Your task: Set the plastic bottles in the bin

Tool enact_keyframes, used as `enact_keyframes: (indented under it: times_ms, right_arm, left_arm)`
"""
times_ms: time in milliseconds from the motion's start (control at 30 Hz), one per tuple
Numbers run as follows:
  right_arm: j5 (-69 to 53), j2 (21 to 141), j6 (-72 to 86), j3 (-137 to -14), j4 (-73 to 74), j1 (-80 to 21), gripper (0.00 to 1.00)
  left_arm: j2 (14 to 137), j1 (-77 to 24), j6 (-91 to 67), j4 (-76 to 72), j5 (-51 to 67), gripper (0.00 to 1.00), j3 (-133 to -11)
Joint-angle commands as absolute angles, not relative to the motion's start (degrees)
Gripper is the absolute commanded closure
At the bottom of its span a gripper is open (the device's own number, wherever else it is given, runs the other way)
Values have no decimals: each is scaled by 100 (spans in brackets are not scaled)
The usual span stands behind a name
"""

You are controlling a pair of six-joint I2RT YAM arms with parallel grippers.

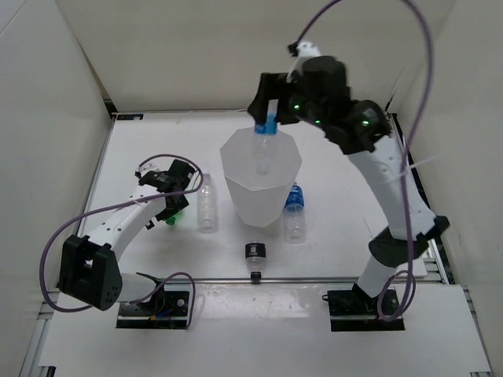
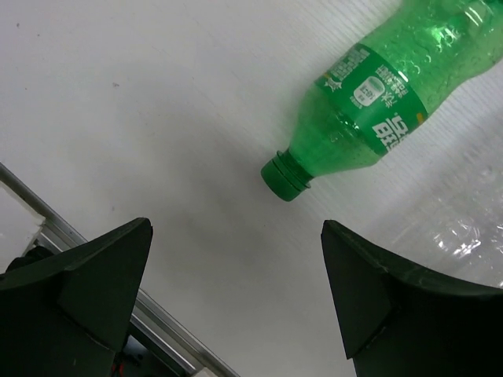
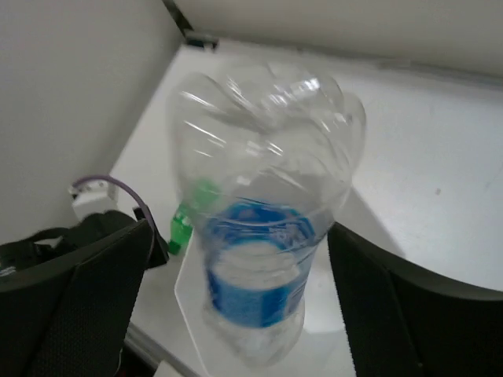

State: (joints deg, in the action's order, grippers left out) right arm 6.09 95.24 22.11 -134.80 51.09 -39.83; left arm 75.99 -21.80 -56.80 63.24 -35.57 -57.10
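Barely begun: the right gripper (image 1: 267, 116) hung a blue-labelled bottle (image 3: 259, 236) over the bin (image 1: 236, 196), gripped or loosed I couldn't tell; the left gripper (image 2: 236, 290) gaped above the green bottle (image 2: 369, 118); four lay unbinned.

Your left arm (image 1: 118, 224) and right arm (image 1: 389, 184) show white shells, black joints and black wedge-shaped fingers (image 2: 86, 275), with purple cables (image 1: 430, 59) looping off each and green lights (image 1: 297, 104) on the right wrist.
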Motion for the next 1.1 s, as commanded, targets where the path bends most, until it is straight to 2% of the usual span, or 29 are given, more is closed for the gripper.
enact_keyframes:
  times_ms: [0, 167, 367, 533, 833, 900, 1000, 1033, 1067]
  right_arm:
    - [1503, 9879, 1986, -13298, 5581, -4351, 0]
    - [1739, 9019, 1986, -12728, 5704, -4403, 0]
    - [1539, 8587, 1934, -12717, 6089, -4403, 0]
    - [1214, 8341, 2135, -12657, 6451, -4403, 0]
    - [967, 8095, 2188, -12516, 6715, -4403, 0]
    - [967, 8042, 2188, -12516, 6820, -4403, 0]
    - [1028, 7989, 2188, -12516, 6820, -4403, 0]
    - [1089, 7989, 2188, -12437, 6820, -4403, 0]
    - [1090, 7989, 2188, -12437, 6820, -4403, 0]
  left_arm:
    - [7646, -2153, -5723, 6233, -4042, 0, -5923]
    - [7638, -2153, -5046, 5504, -4263, 0, -5750]
    - [7365, -2048, -4325, 3897, -3745, 1, -4949]
    - [7892, -1916, -3904, 3235, -3472, 1, -4825]
    - [9166, -1477, -3621, 2988, -3305, 2, -5598]
    - [9412, -1354, -3621, 2988, -3165, 8, -5712]
    - [9413, -1283, -3709, 2988, -3050, 37, -5774]
    - [9248, -1283, -3787, 2988, -3050, 55, -5774]
    - [9168, -1283, -3936, 3058, -3050, 59, -5774]
